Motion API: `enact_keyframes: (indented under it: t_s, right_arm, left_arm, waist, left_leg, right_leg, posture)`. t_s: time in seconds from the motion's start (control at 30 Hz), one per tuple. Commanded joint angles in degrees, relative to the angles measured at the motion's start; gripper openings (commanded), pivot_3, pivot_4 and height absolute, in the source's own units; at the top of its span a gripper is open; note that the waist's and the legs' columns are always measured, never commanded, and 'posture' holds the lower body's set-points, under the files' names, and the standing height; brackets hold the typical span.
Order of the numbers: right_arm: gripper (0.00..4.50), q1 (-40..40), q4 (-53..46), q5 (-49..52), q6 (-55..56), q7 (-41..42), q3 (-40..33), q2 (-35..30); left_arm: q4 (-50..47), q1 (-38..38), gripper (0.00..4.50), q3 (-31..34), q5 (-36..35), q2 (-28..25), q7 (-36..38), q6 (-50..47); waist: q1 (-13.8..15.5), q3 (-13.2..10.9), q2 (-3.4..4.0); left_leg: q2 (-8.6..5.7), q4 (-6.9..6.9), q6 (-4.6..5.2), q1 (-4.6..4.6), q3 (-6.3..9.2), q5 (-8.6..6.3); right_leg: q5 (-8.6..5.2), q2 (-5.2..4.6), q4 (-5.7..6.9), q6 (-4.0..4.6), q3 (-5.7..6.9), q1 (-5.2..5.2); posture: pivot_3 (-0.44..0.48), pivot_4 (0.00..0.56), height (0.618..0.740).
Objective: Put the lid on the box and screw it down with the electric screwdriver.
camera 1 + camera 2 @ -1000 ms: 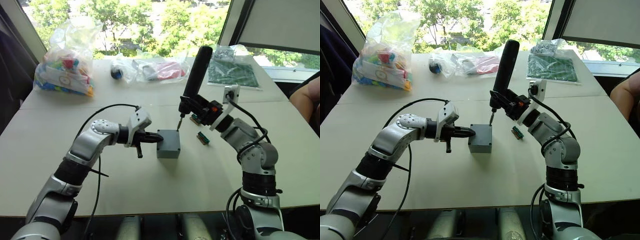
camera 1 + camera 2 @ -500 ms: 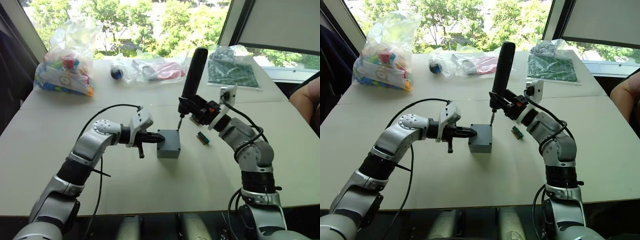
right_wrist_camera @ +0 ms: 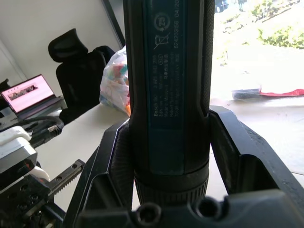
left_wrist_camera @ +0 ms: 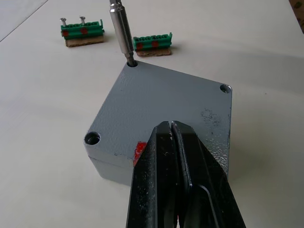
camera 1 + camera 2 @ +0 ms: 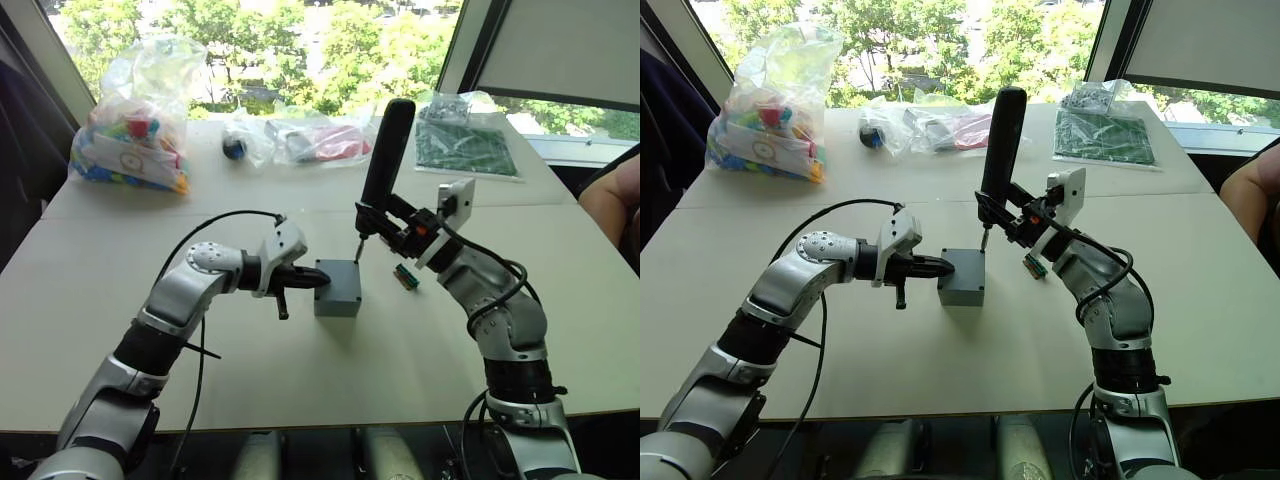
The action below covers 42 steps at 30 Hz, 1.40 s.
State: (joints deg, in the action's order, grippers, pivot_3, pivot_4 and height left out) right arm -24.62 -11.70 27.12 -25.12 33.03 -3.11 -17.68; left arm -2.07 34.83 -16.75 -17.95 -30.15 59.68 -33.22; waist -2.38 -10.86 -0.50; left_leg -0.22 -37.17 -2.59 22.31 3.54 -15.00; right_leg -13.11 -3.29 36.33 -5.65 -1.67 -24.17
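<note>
Centrally, on the pale counter (image 5: 300, 400): the box (image 5: 337, 292), grey, with the lid (image 4: 166, 107) seated on top, screw holes visible at its corners and a red mark on the near side. Left gripper (image 4: 173, 156): fingers pressed together, tips resting on top of the lid, in from its edge. Right gripper (image 5: 383, 218): fingers clamped around the lower body of the electric screwdriver (image 5: 384, 155), which stands nearly upright, its metal bit (image 4: 120, 29) seated in the lid's far corner hole. Just beyond the box: two green connectors (image 4: 152, 42). Far edge of counter: plastic bags (image 5: 135, 120) and a green board (image 5: 463, 147).
</note>
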Motion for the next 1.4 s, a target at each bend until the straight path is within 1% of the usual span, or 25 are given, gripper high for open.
enact_keyframes:
  t_s: [0.03, 0.17, 0.3, 0.5, 0.8, 1.3, 1.4]
  right_arm:
    - [1.9, 2.63, -2.39, -3.58, 0.82, 1.63, 4.9, -1.85]
    - [1.9, 3.95, -2.64, -5.97, 1.47, 2.27, 7.92, -3.07]
    - [1.9, 4.53, 0.54, -7.0, 0.09, 0.62, 7.83, -2.52]
    - [1.9, 5.68, 2.72, -6.62, -1.27, -0.18, 6.97, -2.61]
    - [1.9, 6.98, 2.83, -6.85, -0.41, -0.22, 7.11, -2.35]
    - [1.9, 6.25, 2.55, -6.31, -0.07, -0.3, 5.96, -1.92]
    - [1.9, 4.88, 2.72, -5.85, -0.29, -0.21, 4.94, -2.26]
  left_arm:
    - [-0.51, -1.15, 0.0, -0.71, 0.91, -0.24, 0.01, -0.53]
    - [-0.66, -1.29, 0.0, -0.79, 1.02, -0.18, -0.06, -0.56]
    - [-0.91, -1.52, 0.0, -0.72, 1.12, -0.08, -0.18, -0.68]
    - [-0.68, -1.87, 0.0, -0.67, 1.46, -0.04, -0.44, -0.38]
    - [-0.98, -2.46, 0.0, -0.8, 1.92, 0.35, -0.63, -0.44]
    - [-1.26, -3.57, 0.0, -1.18, 2.5, 1.04, -1.23, -0.04]
    - [-0.5, -3.37, 0.0, -1.21, 2.78, 1.51, -1.55, 0.46]
  waist:
    - [0.0, 0.05, -0.02]
    - [-0.08, 0.15, -0.06]
    - [-0.07, 0.26, -0.21]
    - [0.0, 0.73, -0.35]
    - [0.12, 1.48, -0.53]
    - [0.15, 1.54, -0.53]
    - [0.19, 1.54, -0.53]
  left_leg:
    - [0.0, 0.0, 0.0, -0.01, 0.0, 0.0]
    - [0.01, 0.02, 0.01, -0.21, 0.01, -0.01]
    - [0.05, 0.17, 0.12, -0.94, 0.01, -0.08]
    - [0.07, 0.17, 0.13, -0.94, 0.02, -0.09]
    - [0.07, 0.18, 0.14, -0.98, 0.04, -0.1]
    - [0.07, 0.2, 0.15, -0.98, 0.06, -0.11]
    - [0.07, 0.21, 0.15, -0.98, 0.06, -0.11]
  right_leg:
    - [0.0, 0.0, 0.0, 0.0, 0.0, 0.01]
    - [-0.03, 0.02, -0.05, 0.01, 0.0, 0.22]
    - [-0.3, 0.05, -0.24, 0.25, 0.02, 0.97]
    - [-0.32, 0.05, -0.24, 0.28, 0.02, 0.98]
    - [-0.39, 0.04, -0.27, 0.35, 0.04, 1.05]
    - [-0.51, 0.02, -0.32, 0.34, 0.06, 1.05]
    - [-0.58, 0.01, -0.32, 0.27, 0.07, 1.04]
  posture:
    - [0.0, 0.15, 0.74]
    - [0.0, 0.15, 0.74]
    - [0.0, 0.15, 0.74]
    - [0.0, 0.15, 0.74]
    - [0.0, 0.15, 0.74]
    - [0.0, 0.15, 0.74]
    - [0.0, 0.15, 0.74]
